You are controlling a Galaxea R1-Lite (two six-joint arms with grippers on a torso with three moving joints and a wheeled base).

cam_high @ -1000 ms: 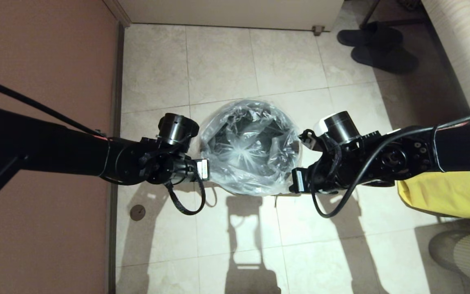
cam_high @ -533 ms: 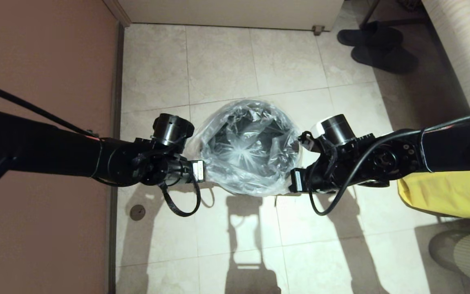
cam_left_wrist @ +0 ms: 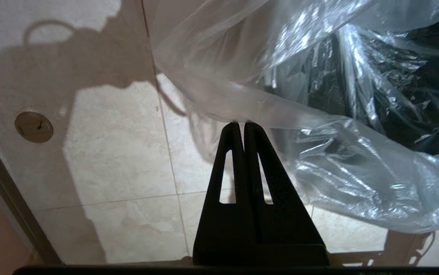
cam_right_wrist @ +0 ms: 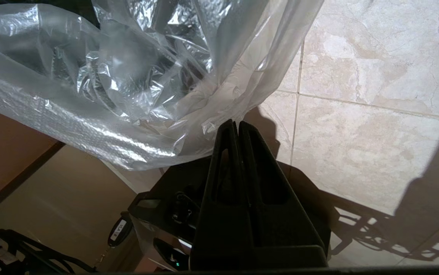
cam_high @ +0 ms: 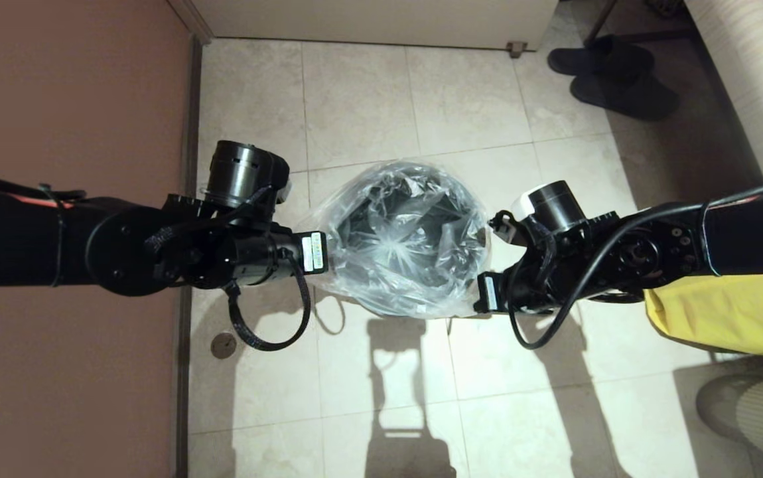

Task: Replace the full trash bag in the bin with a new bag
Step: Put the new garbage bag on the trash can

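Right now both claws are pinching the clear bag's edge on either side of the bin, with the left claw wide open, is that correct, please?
Not quite: the left claw is shut on the new bag, as the left wrist view shows. The right claw also pinches it, with the bin between them.
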